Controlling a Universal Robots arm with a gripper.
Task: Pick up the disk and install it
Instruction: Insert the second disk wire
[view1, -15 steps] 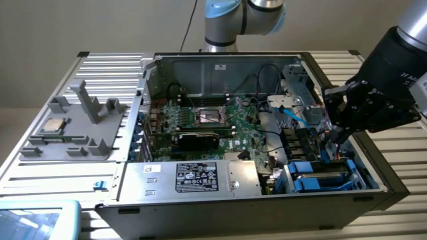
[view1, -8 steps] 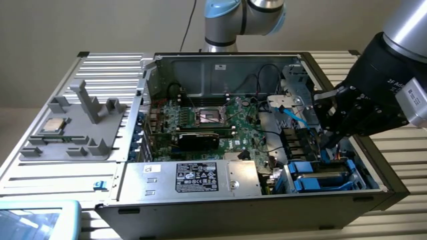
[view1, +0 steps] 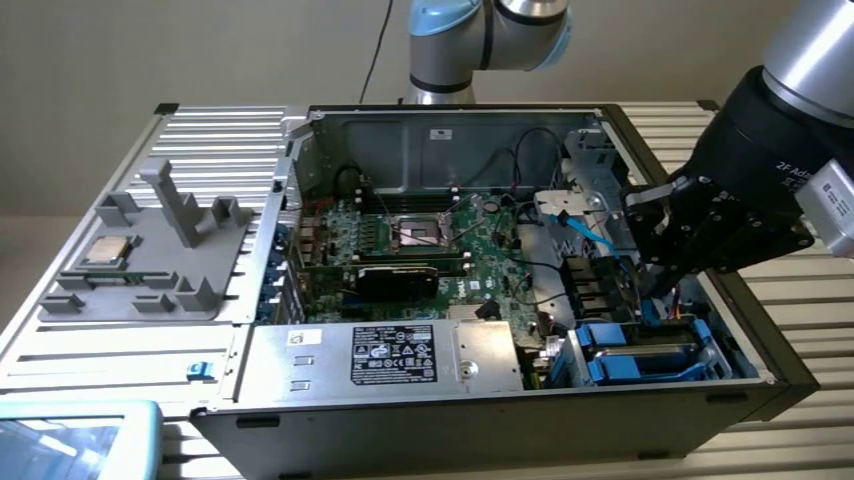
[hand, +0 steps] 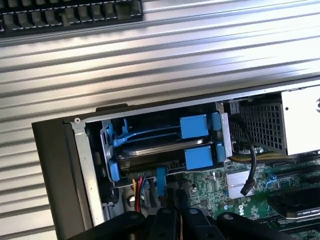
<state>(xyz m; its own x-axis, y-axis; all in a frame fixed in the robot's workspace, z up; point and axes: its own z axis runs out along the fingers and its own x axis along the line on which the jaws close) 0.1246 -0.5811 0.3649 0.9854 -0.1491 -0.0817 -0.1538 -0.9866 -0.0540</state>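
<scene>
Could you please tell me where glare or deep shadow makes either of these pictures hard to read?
In the wrist view, glare whitens the ribbed metal table and washes out the large silver box's top, while the blue-framed silver disk lies shadowed in its bay. In the exterior view, light is soft and even; the black gripper is a dark mass, and the blue drive bay beneath it is dim.

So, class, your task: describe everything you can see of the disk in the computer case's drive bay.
The disk stands on edge in the drive cage at a corner of the open computer case. In the wrist view only its thin dark-and-silver edge shows, framed by a blue plastic carrier bracket with square blue tabs at the front. A second blue bracket sits in the slot directly beside it. The gripper hangs beside the cage with jaws shut, holding nothing visible. Whether it touches the disk cannot be told.
</scene>
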